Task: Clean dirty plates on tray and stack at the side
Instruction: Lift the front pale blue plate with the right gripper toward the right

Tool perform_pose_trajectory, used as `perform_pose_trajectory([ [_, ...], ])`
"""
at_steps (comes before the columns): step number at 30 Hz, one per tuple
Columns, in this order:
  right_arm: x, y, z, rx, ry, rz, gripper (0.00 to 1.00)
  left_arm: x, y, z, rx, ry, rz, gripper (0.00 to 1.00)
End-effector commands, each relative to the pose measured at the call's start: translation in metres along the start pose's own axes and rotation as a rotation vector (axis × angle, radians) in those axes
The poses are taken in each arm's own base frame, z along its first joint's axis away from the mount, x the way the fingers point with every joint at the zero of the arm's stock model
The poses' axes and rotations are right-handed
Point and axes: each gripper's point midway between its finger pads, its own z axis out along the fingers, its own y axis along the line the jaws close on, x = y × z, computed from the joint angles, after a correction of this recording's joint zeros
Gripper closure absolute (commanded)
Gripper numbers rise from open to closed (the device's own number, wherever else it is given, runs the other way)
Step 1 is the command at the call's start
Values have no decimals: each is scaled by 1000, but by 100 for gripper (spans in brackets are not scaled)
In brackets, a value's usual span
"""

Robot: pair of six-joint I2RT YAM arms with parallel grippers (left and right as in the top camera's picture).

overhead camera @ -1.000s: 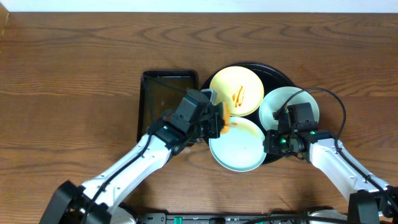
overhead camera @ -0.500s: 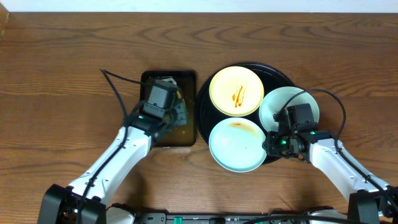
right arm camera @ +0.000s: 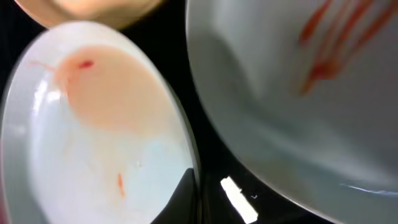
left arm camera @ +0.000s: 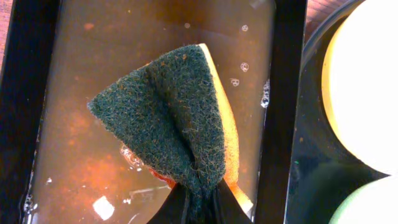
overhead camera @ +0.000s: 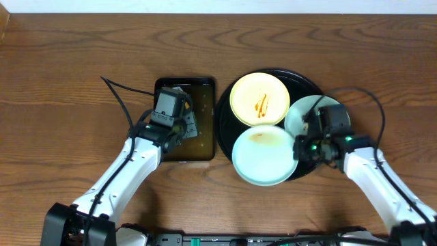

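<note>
I see left gripper (left arm camera: 196, 205) clenched on sponge (left arm camera: 168, 118) over pan (left arm camera: 283, 93) of brown water; right gripper (overhead camera: 300, 147) pinching rim of front mint-white plate (overhead camera: 265, 158) on tray (overhead camera: 307, 83).

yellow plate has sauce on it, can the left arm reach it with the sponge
Probably yes. The left pincer holds the sponge over the pan, right beside the tray; the yellow plate lies uncovered on the tray's side nearest it. The right pincer is off at the front mint plate's rim.
</note>
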Motion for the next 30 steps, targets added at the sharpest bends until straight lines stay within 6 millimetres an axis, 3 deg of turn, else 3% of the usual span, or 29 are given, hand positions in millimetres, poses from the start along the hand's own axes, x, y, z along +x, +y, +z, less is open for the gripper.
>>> perform_pose_trajectory([
  [1, -42, -1, -36, 96, -149, -93, 99, -4, 3, -2, -12, -15, 6, 92],
  [5, -58, -3, -58, 168, -184, -159, 99, -4, 3, -2, -12, -15, 6, 92],
  [9, -77, -22, -83, 407, -255, -192, 99, -4, 3, -2, -13, -15, 6, 92],
  [12, -88, -3, -95, 475, -302, -309, 99, -4, 3, -2, -13, -15, 6, 92],
  [19, -92, 39, -118, 756, -421, -615, 99, -4, 3, -2, -13, -15, 6, 92],
  [24, -99, 54, -146, 921, -557, -633, 99, -4, 3, -2, -13, -15, 6, 92],
  [30, -108, 66, -151, 940, -576, -729, 99, -4, 3, -2, -13, -15, 6, 92],
])
